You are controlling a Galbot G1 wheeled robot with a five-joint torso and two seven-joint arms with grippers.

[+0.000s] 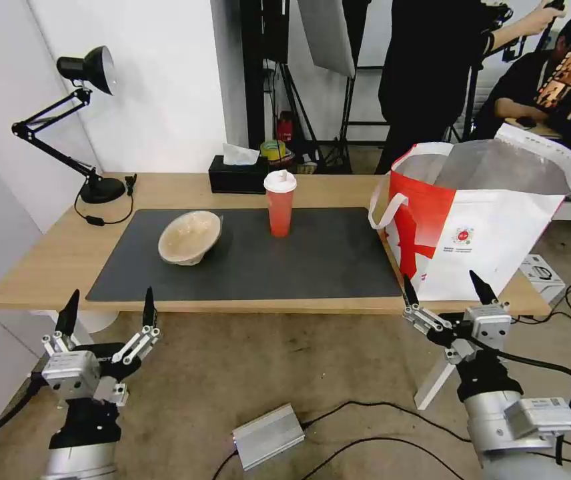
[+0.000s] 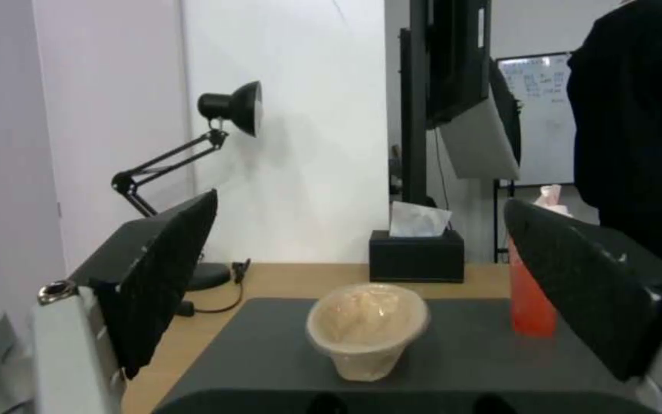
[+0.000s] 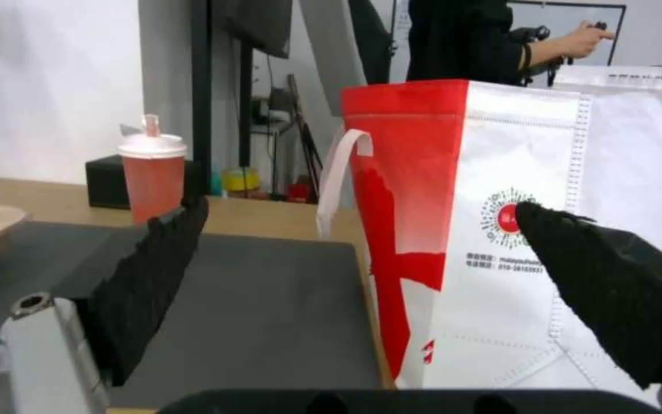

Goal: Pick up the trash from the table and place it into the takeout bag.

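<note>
Both pincers, left (image 1: pixel 107 310) and right (image 1: pixel 444 288), hang spread before the bench (image 1: pixel 45 257). The tilted paper bowl (image 1: pixel 190 237), at ten o'clock on the mat (image 1: pixel 312 267), could roll; the tall cup (image 1: pixel 279 203) could topple.

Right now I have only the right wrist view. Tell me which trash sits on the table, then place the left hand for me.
Observer: Two pieces stand on the dark mat: a beige paper bowl, tilted, and an upright red drink cup with a white lid.
Operator: Now the left hand.
Observer: The left hand hovers open and empty in front of the table's near edge, on the bowl's side.
Operator: Report the bag's mouth.
Observer: The takeout bag stands at the table's right end with its top open and its silver lining showing.
</note>
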